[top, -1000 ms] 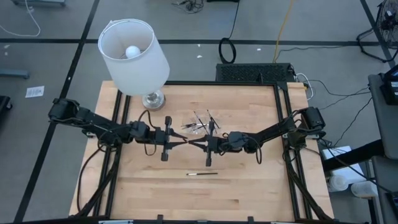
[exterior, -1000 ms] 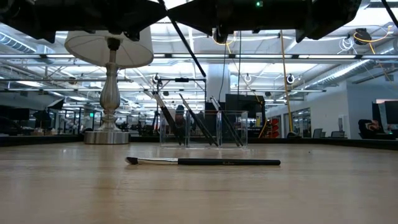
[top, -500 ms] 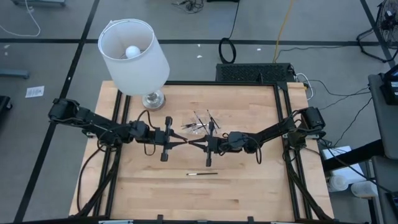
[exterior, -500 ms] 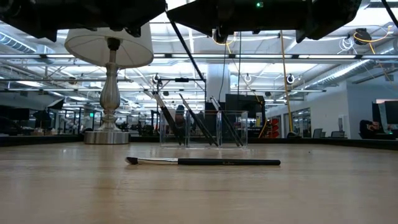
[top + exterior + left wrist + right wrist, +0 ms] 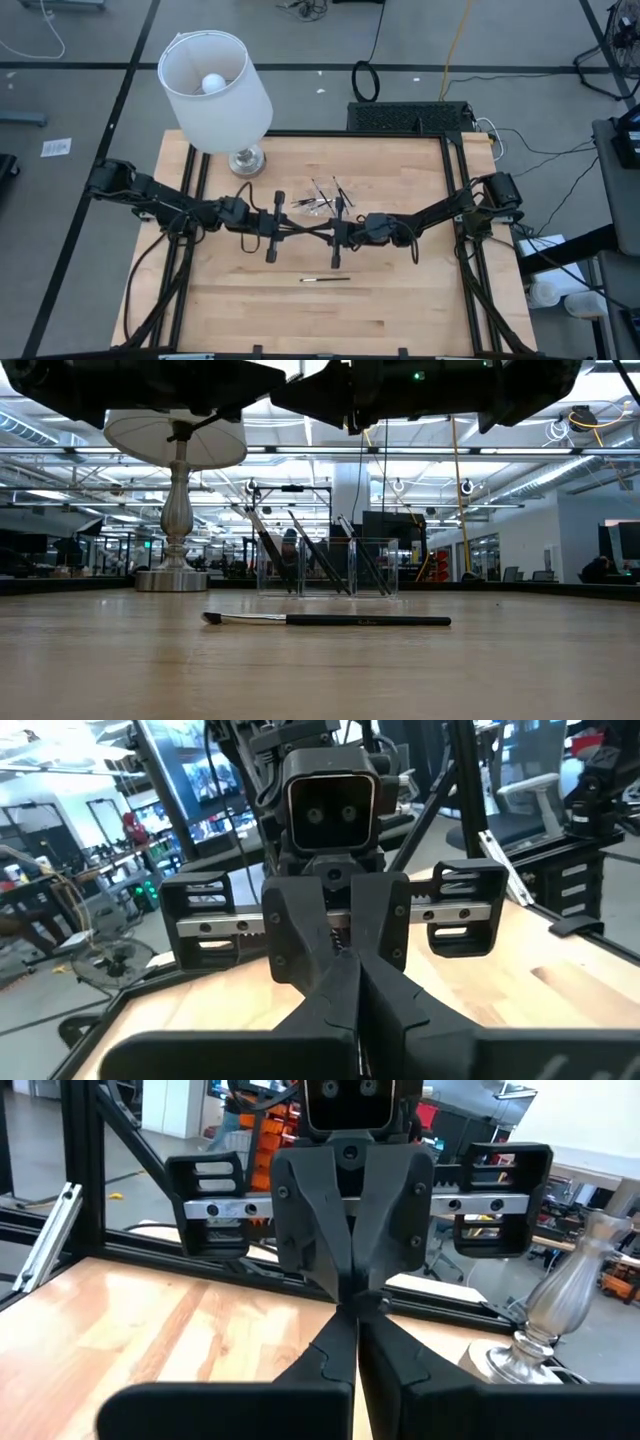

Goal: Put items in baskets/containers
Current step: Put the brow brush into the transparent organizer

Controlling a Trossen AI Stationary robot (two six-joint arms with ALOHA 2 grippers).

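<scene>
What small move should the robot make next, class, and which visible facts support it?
Probably draw the right gripper back from the left gripper, open it and lower it toward the lone brush. Both grippers are shut and meet tip to tip above the table. That brush lies flat on the wood outside the clear container, where the other brushes already lean.

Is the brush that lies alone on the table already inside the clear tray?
No, in the low view the lone brush lies flat on the table, in front of the clear tray and apart from it.
</scene>
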